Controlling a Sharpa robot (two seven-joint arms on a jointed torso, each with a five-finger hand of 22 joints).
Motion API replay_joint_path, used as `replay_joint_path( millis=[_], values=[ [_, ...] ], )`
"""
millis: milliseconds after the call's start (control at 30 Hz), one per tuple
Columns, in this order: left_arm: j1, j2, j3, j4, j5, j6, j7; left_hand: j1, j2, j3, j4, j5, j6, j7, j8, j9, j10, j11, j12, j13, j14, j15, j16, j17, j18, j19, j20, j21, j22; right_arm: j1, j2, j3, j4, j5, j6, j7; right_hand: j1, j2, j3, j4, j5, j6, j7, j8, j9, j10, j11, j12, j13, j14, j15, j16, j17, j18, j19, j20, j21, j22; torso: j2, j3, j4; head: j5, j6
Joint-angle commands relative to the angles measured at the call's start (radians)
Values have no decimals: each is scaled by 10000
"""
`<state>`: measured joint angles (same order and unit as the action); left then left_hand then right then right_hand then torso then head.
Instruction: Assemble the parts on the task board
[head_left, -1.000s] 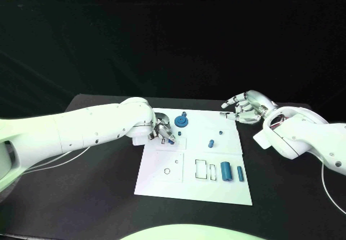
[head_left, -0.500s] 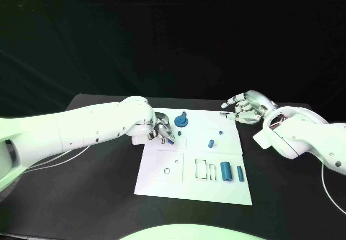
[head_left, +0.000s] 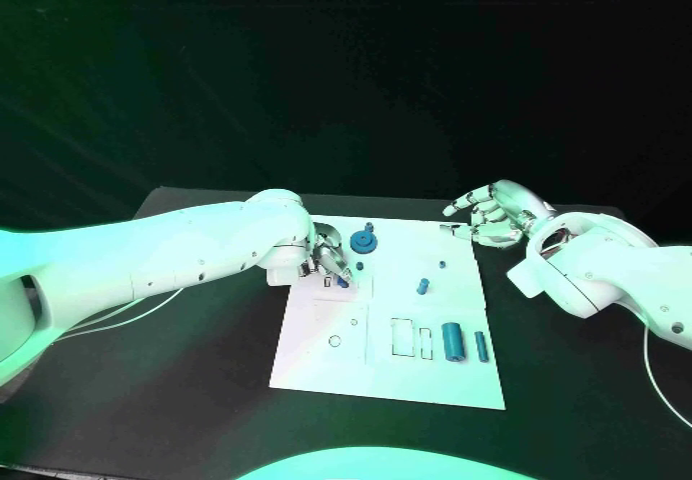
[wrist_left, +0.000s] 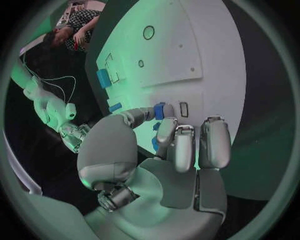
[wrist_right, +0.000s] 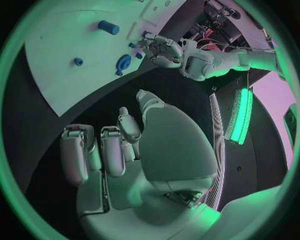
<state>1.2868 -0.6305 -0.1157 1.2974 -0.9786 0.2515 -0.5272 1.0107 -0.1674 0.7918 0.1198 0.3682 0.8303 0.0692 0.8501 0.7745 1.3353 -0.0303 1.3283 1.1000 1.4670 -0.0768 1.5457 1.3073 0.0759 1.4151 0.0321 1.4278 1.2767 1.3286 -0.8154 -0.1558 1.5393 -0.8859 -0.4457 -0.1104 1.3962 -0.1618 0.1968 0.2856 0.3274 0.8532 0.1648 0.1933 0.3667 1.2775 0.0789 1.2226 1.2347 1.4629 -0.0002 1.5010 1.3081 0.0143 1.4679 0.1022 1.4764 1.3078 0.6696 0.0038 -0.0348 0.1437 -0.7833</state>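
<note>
At the fingertips of the left hand (head_left: 320, 262) we see a small blue plastic part (wrist_left: 159, 110) pinched, just over the white rectangular task board (head_left: 325, 352); the right hand (head_left: 490, 216), holding nothing with fingers loosely curled, stands well apart.

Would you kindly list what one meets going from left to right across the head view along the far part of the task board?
Left hand → round blue part → small blue peg → right hand.
</note>
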Motion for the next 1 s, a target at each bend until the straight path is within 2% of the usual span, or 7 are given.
replay_joint_path(
  millis=[33, 333, 767, 1000],
  values=[
    [-67, 101, -52, -63, -189, 622, -117, 32, 110, 1749, -1814, 63, 232, -249, 30, -19, 59, 15, 52, 2, 938, -67, 45, 2266, -131, 55, -34, 44, 4, -7, 4, 0, 29, -103, 132, 53, -94, -39, 44, -1, 69, 70, -16, 40, -16, -23, -24, -48, -8, 795, -3, -52, 1531, 88, 618, 3, -34, 2129, -7, 7, -22, 5, -22],
    [-49, 259, -56, -173, -310, 1108, -164, -126, 159, 1554, -1685, 57, 309, -270, 39, -98, 172, 11, 125, 167, 943, -66, 57, 2285, -136, 62, -33, 48, 23, -6, -10, 0, 60, -104, 133, 55, -97, -47, 62, -2, 77, 71, -17, 44, -18, -16, -25, -41, -3, 797, -4, -48, 1538, 84, 625, 2, -21, 2137, -9, -1, -3, -16, -36],
    [-37, 479, -63, -311, -413, 1129, -176, -226, 314, 1213, -1533, -25, 411, -322, 49, -206, 277, -26, 175, 296, 962, -88, 98, 2356, -149, 95, -48, 69, 88, -5, -20, 0, 88, -104, 133, 53, -97, -47, 62, -2, 77, 71, -17, 44, -18, -16, -25, -41, -3, 797, -4, -48, 1538, 84, 625, 2, -21, 2137, 1, -8, 3, -52, -9],
    [-35, 524, -66, -362, -461, 1052, -171, -352, 468, 869, -1321, -109, 487, -358, 48, -307, 342, -49, 207, 401, 973, -105, 122, 2398, -161, 128, -65, 88, 145, -4, -23, 0, 97, -104, 129, 53, -97, -47, 62, -2, 77, 71, -17, 44, -18, -16, -25, -41, -3, 797, -4, -48, 1538, 84, 625, 2, -21, 2137, 0, -12, 0, -65, -14]
  ],
)
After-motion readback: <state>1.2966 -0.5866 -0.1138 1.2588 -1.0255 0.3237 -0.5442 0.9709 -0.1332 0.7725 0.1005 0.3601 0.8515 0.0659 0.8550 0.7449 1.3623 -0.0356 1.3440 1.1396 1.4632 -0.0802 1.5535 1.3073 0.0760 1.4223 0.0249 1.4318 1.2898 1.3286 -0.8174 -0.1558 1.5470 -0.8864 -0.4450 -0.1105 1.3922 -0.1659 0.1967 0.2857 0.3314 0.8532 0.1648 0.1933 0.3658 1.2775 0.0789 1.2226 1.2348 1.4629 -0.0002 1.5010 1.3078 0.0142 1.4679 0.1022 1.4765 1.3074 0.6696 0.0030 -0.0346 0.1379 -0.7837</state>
